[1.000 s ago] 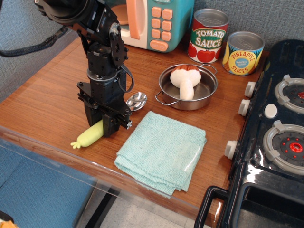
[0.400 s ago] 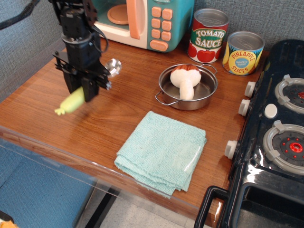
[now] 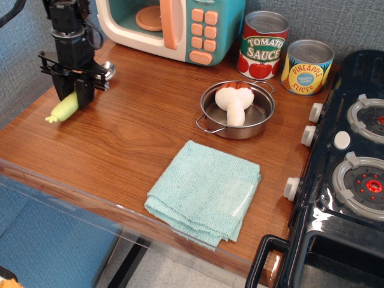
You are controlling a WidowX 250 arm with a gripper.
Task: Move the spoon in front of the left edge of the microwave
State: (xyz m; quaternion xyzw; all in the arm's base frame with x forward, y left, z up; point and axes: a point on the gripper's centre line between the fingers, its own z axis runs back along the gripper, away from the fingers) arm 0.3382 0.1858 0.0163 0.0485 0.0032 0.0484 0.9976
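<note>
The spoon (image 3: 65,108) has a lime-yellow handle pointing down-left and a silver bowl (image 3: 108,70) up-right. My black gripper (image 3: 73,91) is shut on the spoon's middle and holds it at the table's far left, in front of and left of the microwave's left edge. I cannot tell if the spoon touches the table. The microwave (image 3: 180,27) stands at the back with its door shut, an orange plate inside and a teal button panel.
A metal pan (image 3: 237,111) holding a white mushroom toy sits mid-table. A teal cloth (image 3: 205,191) lies near the front edge. Tomato sauce can (image 3: 263,45) and pineapple can (image 3: 307,66) stand at the back. A toy stove (image 3: 348,174) fills the right side.
My gripper lifted the spoon from beside the cloth and carried it left and back, to the table's far left near the microwave's left edge.
</note>
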